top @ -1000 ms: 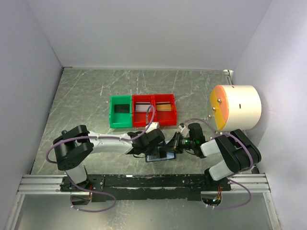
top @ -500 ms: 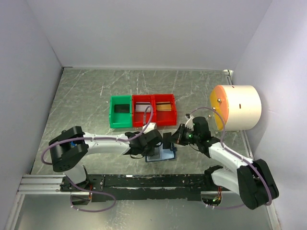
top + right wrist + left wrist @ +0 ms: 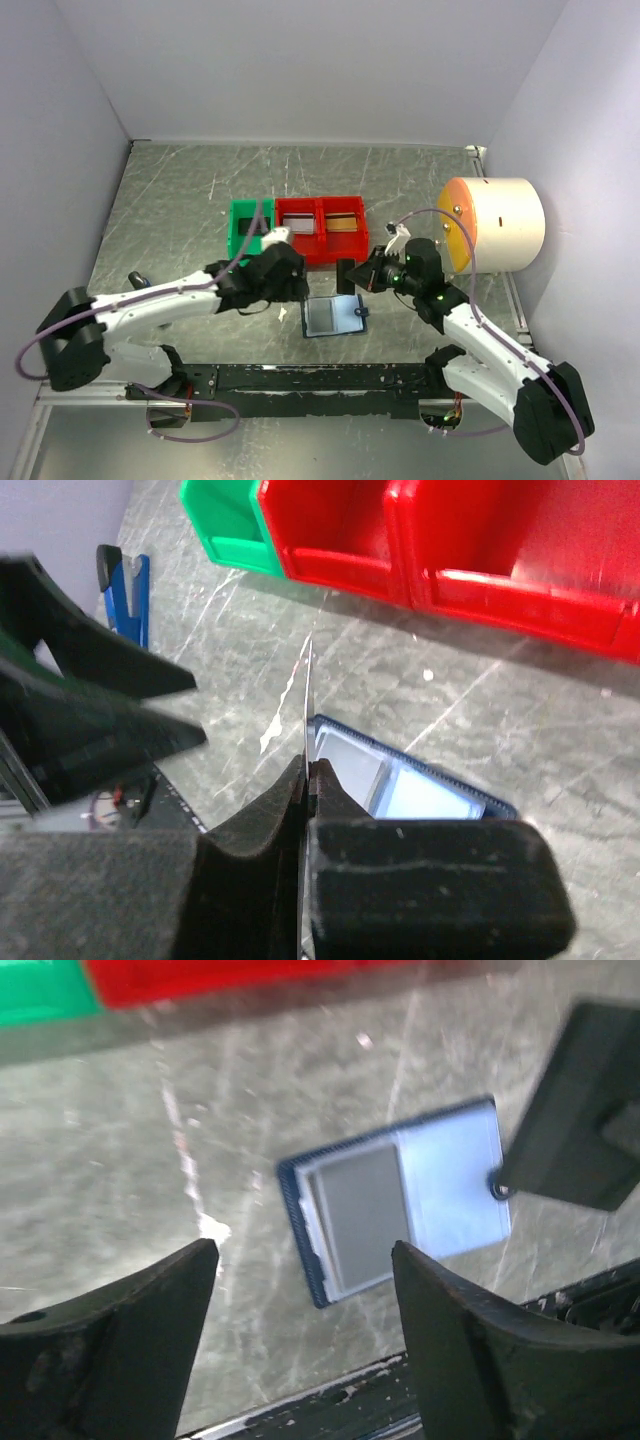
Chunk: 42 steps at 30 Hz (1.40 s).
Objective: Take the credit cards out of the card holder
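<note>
The right tool (image 3: 306, 772) is clamped on a dark credit card (image 3: 307, 695). The left tool (image 3: 303, 1255) is spread wide and empty. The card holder (image 3: 400, 1195) is laid open on the bench (image 3: 120, 1160) close by.

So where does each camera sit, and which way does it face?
Top external: above and behind, facing down on the grey table; both arms show.
Left wrist: faces down at the open navy-blue card holder; spread fingers show.
Right wrist: faces past shut fingers pinching a thin card, towards red plastic bins.
Shared: the card holder.
</note>
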Available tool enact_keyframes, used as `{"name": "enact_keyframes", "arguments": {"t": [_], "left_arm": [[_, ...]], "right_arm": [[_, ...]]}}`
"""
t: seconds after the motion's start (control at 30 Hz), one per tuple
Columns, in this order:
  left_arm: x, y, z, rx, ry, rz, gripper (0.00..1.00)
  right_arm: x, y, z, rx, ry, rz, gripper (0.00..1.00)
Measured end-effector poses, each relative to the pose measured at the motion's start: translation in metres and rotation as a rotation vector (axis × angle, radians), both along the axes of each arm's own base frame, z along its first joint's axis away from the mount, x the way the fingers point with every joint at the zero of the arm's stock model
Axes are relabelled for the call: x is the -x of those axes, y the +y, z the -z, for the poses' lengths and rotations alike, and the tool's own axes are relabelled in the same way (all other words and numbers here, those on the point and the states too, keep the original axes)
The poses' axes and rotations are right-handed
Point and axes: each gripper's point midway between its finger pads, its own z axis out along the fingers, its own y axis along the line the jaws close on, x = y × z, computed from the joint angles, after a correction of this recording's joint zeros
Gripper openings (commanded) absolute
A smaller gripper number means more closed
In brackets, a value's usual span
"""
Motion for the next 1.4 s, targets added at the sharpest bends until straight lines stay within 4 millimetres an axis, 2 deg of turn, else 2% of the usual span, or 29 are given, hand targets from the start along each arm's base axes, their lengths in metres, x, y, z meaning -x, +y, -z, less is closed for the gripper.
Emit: {"name": "enact_keyframes", "arguments": {"t": [0.13, 0.37, 0.5, 0.57, 0.63, 0.7, 0.8, 0.87, 0.97, 1.07, 1.23, 1.3, 1.4], "left_arm": [[-0.034, 0.046, -0.026, 0.035, -0.047, -0.109, 0.94], [-0.086, 0.148, -0.055, -0.012, -0.105, -0.319, 0.96], [-0.103, 0.220, -0.064, -0.035, -0.120, -0.484, 0.96], [-0.103, 0.246, -0.069, -0.057, -0.146, -0.542, 0.96], [-0.100, 0.255, -0.074, -0.080, -0.173, -0.543, 0.96], [-0.097, 0.261, -0.074, -0.114, -0.194, -0.538, 0.96], [-0.092, 0.267, -0.065, -0.153, -0.198, -0.539, 0.96], [-0.087, 0.270, -0.056, -0.173, -0.184, -0.537, 0.96], [-0.087, 0.275, -0.054, -0.200, -0.187, -0.548, 0.95], [-0.087, 0.280, -0.055, -0.217, -0.196, -0.567, 0.94], [-0.086, 0.287, -0.060, -0.237, -0.216, -0.599, 0.94], [-0.085, 0.290, -0.064, -0.242, -0.233, -0.620, 0.94], [-0.084, 0.295, -0.070, -0.246, -0.257, -0.646, 0.94]], "right_arm": [[0.004, 0.015, -0.019, 0.026, -0.126, -0.053, 0.00], [0.002, 0.037, -0.046, 0.081, -0.341, -0.106, 0.00], [-0.010, 0.041, -0.059, 0.121, -0.444, -0.110, 0.00], [-0.016, 0.043, -0.064, 0.141, -0.499, -0.112, 0.00], [-0.023, 0.047, -0.073, 0.160, -0.560, -0.121, 0.00], [-0.031, 0.051, -0.074, 0.182, -0.576, -0.129, 0.00], [-0.051, 0.065, -0.081, 0.219, -0.592, -0.140, 0.00], [-0.069, 0.082, -0.090, 0.240, -0.603, -0.157, 0.00], [-0.093, 0.109, -0.103, 0.260, -0.630, -0.186, 0.00], [-0.104, 0.132, -0.106, 0.290, -0.662, -0.228, 0.00], [-0.110, 0.178, -0.095, 0.369, -0.709, -0.317, 0.00], [-0.112, 0.199, -0.084, 0.427, -0.726, -0.354, 0.00], [-0.111, 0.219, -0.066, 0.512, -0.753, -0.398, 0.00]]}}
